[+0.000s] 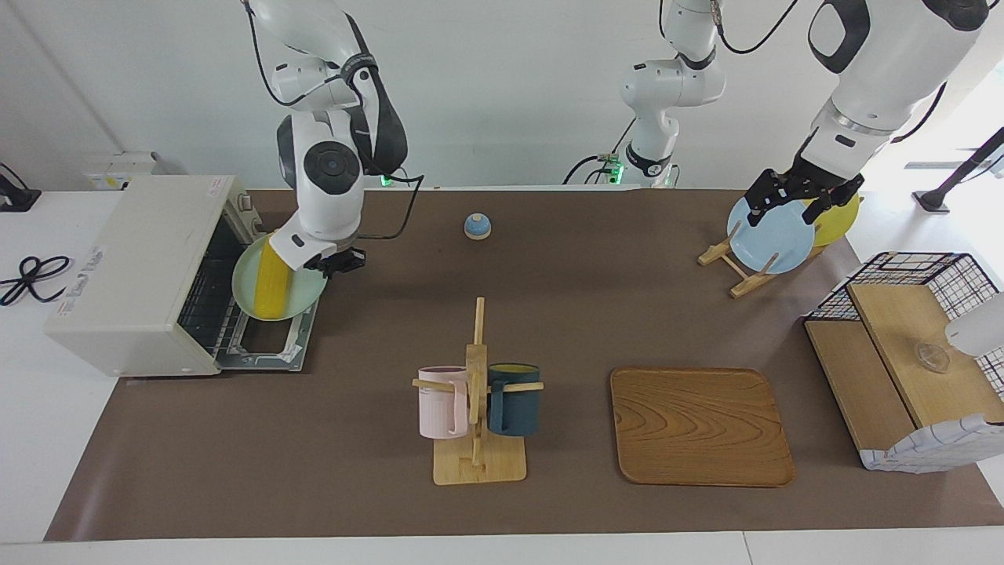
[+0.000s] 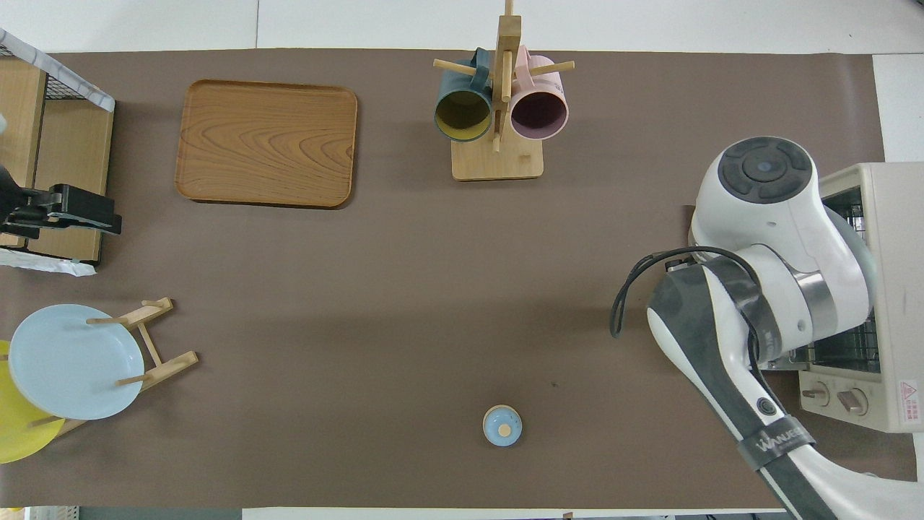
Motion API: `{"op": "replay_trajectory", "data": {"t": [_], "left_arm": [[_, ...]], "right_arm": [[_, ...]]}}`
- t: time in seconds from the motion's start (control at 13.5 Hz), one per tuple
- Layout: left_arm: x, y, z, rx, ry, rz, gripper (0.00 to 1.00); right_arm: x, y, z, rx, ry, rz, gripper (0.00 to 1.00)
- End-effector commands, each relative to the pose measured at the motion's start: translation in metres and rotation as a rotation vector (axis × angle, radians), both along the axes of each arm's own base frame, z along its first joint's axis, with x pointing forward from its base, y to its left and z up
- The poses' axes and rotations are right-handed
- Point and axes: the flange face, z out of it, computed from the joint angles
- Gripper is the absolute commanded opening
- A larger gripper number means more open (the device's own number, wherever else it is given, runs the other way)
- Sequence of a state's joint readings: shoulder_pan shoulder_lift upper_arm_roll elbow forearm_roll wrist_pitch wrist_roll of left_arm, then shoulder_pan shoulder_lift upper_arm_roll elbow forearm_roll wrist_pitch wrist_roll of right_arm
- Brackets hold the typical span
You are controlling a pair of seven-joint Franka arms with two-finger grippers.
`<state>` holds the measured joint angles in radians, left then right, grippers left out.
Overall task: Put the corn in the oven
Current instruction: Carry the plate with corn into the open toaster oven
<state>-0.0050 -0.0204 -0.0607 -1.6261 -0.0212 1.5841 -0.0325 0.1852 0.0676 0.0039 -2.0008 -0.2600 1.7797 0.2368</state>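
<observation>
The yellow corn (image 1: 272,281) lies on a pale green plate (image 1: 304,292) that tilts in the air over the oven's lowered door (image 1: 271,345), right at the opening. My right gripper (image 1: 336,263) is shut on the plate's rim. The cream-white oven (image 1: 133,267) stands at the right arm's end of the table, its wire rack showing. In the overhead view the right arm's wrist (image 2: 779,217) hides corn and plate, and only part of the oven (image 2: 895,217) shows. My left gripper (image 1: 796,200) waits open in the air near the plate rack.
A small blue knob-like piece (image 1: 477,226) lies close to the robots. A mug tree (image 1: 477,392) with a pink and a dark blue mug, a wooden tray (image 1: 698,424), a wire basket with boards (image 1: 902,353), and a blue plate (image 1: 769,235) in a rack stand on the mat.
</observation>
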Motion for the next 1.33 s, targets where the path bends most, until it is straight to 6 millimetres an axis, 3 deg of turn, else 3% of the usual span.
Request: {"op": "replay_trajectory", "data": {"t": [0.0, 0.22, 0.59, 0.89, 1.04, 1.26], "left_arm": [[0.000, 0.000, 0.002, 0.018, -0.006, -0.003, 1.00], [-0.001, 0.000, 0.000, 0.018, -0.005, -0.003, 1.00], [-0.001, -0.001, -0.001, 0.018, -0.003, -0.003, 1.00], [-0.001, -0.002, 0.000, 0.018, -0.005, -0.006, 1.00], [-0.002, -0.002, 0.000, 0.018, -0.005, -0.007, 1.00], [-0.001, -0.002, 0.000, 0.018, -0.005, -0.006, 1.00]], "right_arm": [[-0.010, -0.030, -0.012, 0.016, 0.003, 0.039, 0.00], [-0.015, -0.052, -0.026, 0.039, -0.020, 0.051, 0.00], [-0.010, -0.094, -0.025, 0.050, -0.019, 0.093, 0.00], [-0.012, -0.109, -0.026, 0.054, -0.012, 0.085, 0.00], [-0.014, -0.135, -0.030, 0.068, -0.015, 0.084, 0.00], [-0.016, -0.134, -0.034, 0.074, -0.026, 0.080, 0.17]]}}
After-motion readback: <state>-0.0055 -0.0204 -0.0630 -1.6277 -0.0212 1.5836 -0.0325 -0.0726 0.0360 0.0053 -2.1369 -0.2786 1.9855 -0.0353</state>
